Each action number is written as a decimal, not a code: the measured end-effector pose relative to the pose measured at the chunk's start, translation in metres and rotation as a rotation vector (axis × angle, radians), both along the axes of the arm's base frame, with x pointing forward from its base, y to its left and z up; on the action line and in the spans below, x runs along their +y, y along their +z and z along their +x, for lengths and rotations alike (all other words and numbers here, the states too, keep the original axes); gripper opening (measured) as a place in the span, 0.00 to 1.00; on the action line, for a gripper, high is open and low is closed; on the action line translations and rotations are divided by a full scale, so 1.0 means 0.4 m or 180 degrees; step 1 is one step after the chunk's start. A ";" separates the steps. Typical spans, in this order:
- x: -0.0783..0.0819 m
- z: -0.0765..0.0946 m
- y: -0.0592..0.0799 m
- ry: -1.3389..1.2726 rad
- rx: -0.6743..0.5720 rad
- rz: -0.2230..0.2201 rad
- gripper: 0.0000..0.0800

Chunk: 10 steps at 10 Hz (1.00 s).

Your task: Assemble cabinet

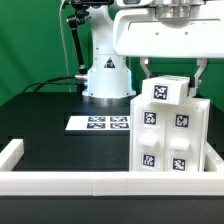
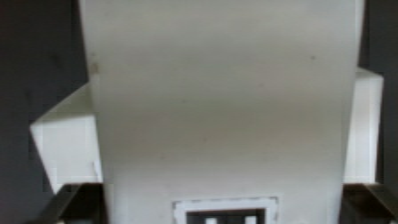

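Nearest the exterior camera ran the white border rail (image 1: pixel 100 184), and just behind it, on the exterior view's right, the tagged cabinet box (image 1: pixel 172 135) stood upright on the black table (image 1: pixel 50 120). The gripper (image 1: pixel 170 72) held a smaller tagged piece (image 1: pixel 165 90) at the box's top, fingers (image 1: pixel 199 70) clamped against its sides; what lay inside the box could not be seen. Farther back lay the marker board (image 1: pixel 100 123), then the arm's white base (image 1: pixel 105 75).

The black table (image 1: pixel 40 115) lay open from 9 to 7 o'clock of the marker board (image 1: pixel 100 123). The robot base (image 1: pixel 106 75) blocked 12 o'clock, the cabinet (image 1: pixel 172 130) 4 o'clock, and the white border rail (image 1: pixel 60 181) closed 6 o'clock.
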State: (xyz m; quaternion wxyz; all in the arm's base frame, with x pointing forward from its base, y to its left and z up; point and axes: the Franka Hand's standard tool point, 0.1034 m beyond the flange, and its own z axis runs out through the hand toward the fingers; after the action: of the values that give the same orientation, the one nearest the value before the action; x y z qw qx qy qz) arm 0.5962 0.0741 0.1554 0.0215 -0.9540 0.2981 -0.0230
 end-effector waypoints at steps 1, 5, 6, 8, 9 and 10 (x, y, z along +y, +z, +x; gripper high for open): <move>0.003 0.000 0.000 -0.0263 -0.0018 0.0043 0.70; 0.021 0.001 -0.001 -0.1283 -0.0003 0.0150 0.70; 0.022 0.001 -0.001 -0.1518 0.0007 0.0166 0.70; 0.023 0.003 -0.002 -0.1970 0.0014 0.0195 0.70; 0.023 0.003 -0.002 -0.2045 0.0020 0.0200 0.70; 0.023 0.003 -0.002 -0.2291 0.0034 0.0231 0.70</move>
State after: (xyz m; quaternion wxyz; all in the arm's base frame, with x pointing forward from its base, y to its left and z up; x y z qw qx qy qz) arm 0.5975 0.0833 0.1545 0.0443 -0.7867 0.6156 -0.0136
